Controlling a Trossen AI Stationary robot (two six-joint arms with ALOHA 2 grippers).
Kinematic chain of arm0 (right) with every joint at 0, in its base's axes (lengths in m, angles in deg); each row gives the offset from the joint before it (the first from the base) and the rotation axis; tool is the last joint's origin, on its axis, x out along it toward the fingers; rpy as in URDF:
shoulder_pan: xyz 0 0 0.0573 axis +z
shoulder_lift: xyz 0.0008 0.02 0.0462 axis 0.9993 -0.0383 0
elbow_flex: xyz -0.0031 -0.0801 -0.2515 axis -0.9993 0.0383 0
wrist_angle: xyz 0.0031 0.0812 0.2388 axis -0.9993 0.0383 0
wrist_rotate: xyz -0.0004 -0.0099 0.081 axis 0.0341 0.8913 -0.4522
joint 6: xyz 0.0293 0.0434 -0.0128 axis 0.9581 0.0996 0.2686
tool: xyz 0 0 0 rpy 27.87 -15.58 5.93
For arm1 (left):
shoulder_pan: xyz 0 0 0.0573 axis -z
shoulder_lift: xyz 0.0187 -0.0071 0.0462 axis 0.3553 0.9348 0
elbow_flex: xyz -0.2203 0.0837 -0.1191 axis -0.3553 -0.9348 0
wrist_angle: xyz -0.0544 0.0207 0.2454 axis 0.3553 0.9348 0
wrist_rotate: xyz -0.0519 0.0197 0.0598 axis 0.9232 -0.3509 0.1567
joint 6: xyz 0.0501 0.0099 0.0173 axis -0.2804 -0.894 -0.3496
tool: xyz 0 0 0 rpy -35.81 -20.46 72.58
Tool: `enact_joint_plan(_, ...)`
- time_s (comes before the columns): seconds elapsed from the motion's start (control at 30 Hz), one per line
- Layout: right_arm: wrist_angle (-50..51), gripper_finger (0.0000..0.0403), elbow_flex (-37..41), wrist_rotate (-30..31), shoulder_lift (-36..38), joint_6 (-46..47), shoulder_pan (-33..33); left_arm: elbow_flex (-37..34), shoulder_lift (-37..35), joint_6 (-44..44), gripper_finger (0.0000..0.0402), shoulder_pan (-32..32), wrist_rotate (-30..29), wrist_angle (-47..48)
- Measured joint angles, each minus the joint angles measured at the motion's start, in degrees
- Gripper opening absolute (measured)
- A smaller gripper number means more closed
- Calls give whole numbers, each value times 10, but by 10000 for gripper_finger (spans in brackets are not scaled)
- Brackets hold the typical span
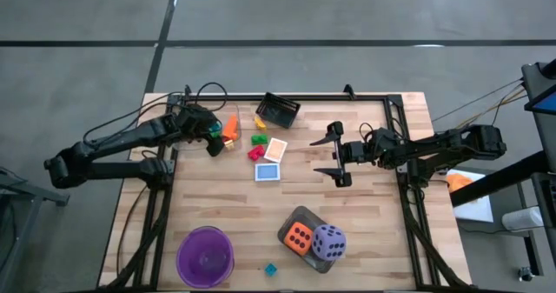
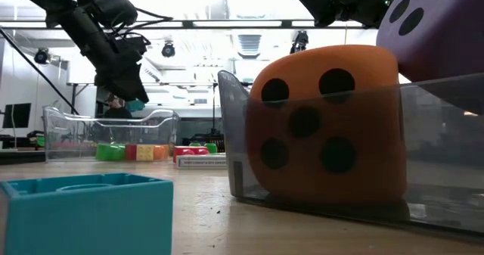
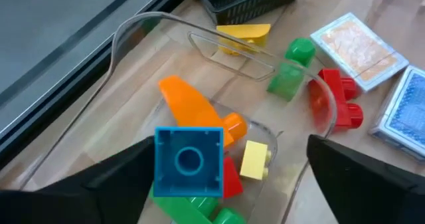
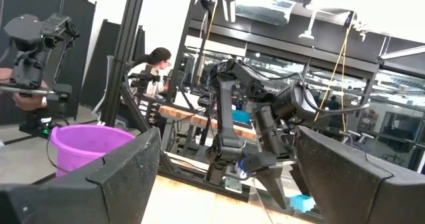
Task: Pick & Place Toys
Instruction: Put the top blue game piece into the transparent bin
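Observation:
My left gripper point(image 1: 214, 135) is open above a clear container point(image 3: 126, 34) at the table's far left, which holds orange, yellow, red and green blocks point(image 3: 199, 111). A blue block point(image 3: 188, 161) is in the air beside one finger; it also shows in the low view point(image 2: 134, 105). My right gripper point(image 1: 337, 155) is open and empty over the table's right middle. The orange die point(image 1: 298, 236) and the purple die point(image 1: 328, 242) rest in a grey tray point(image 1: 301, 212). Two cards point(image 1: 271, 161) and yellow, green and red blocks point(image 1: 258, 139) lie on the table. My left gripper has the blue block's side point(image 3: 159, 164) right beside one of its spread fingers point(image 3: 113, 181), clear of the container below. The other finger stands well apart from the block. I cannot tell whether the near finger touches it.
A black basket point(image 1: 279, 109) stands at the far edge. A purple bowl point(image 1: 205, 256) stands at the near left. A teal block point(image 1: 270, 269) lies near the front edge. Bare wood lies between the cards and the tray.

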Motion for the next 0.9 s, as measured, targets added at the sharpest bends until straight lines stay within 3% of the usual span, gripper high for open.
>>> enact_joint_plan(0.23, 1, 339, 0, 0, 0, 0, 0, 2, 0, 0, 297, 0, 24, 2)
enact_joint_plan(0.53, 3, 339, 0, 0, 0, 0, 0, 4, 0, 1, 103, 0, 86, 2)
enact_joint_plan(0.9, 4, 339, 0, 0, 0, 0, 0, -2, 0, -17, 102, 0, 92, 5)
